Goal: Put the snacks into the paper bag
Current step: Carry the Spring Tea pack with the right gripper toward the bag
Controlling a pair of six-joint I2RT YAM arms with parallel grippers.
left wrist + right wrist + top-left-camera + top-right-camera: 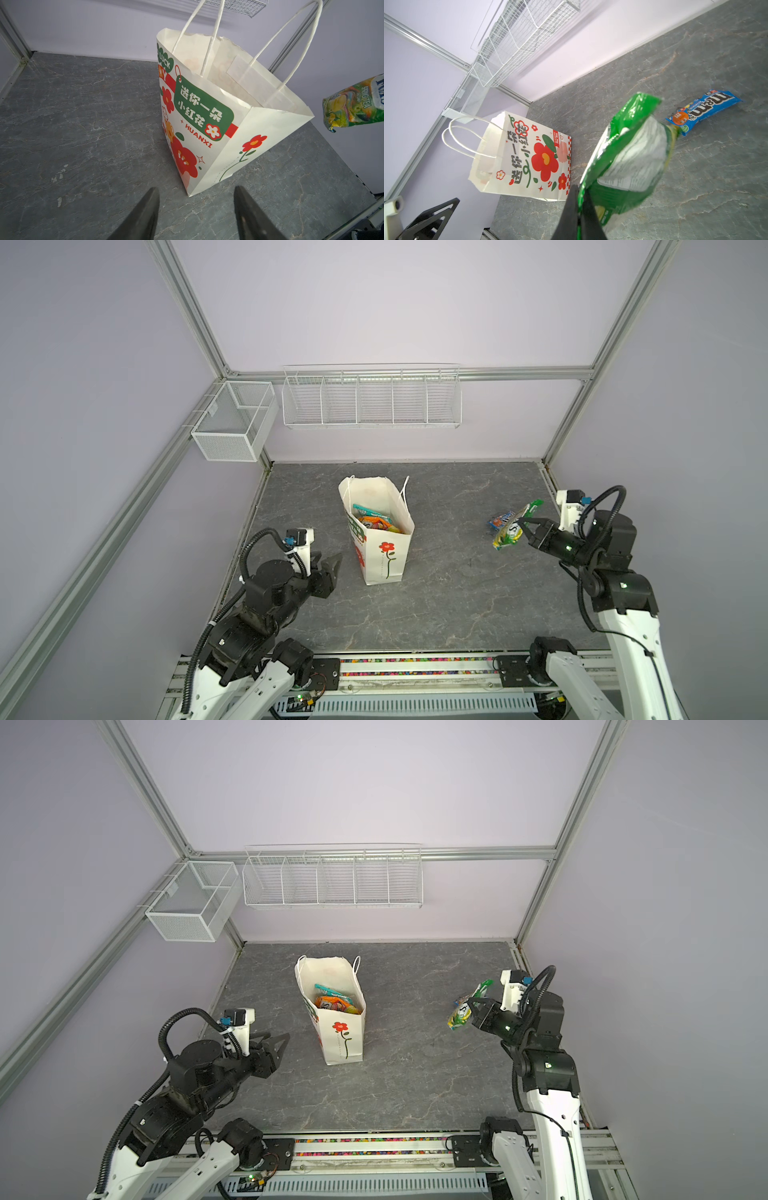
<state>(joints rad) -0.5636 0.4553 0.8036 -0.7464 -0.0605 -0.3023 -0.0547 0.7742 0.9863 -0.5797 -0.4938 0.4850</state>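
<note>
Carrying step, near the end of the job. Pinched tight in the right gripper (580, 187), by one edge, with the two fingers squeezed together on it: a green-yellow packet (629, 158), up in the air and hanging a bit tilted, off to the right side of the table (457, 593). Seen in both top views well apart from the paper bag (380, 560), with bare table in between. Standing upright near the middle, mouth open to the top, cord handles (207, 54) up. Inside it already, a teal packet (368, 510) and an orange packet (376, 524), maybe more under them, too hidden to tell. Lying flat on the table near the lifted one: a blue M&M's packet (704, 111), not yet picked up. On the other side, just beside the bag, the left gripper (195, 188), fingers apart, holding nothing, low by the bag's bottom corner. Next, most likely: swing the green-yellow packet across to above the open mouth, keep clear of the cord handles, then open the fingers and let go. Needs care to come in high enough, so as not to bump the thin paper wall and tip the bag over. After that, off to get the blue one.
</note>
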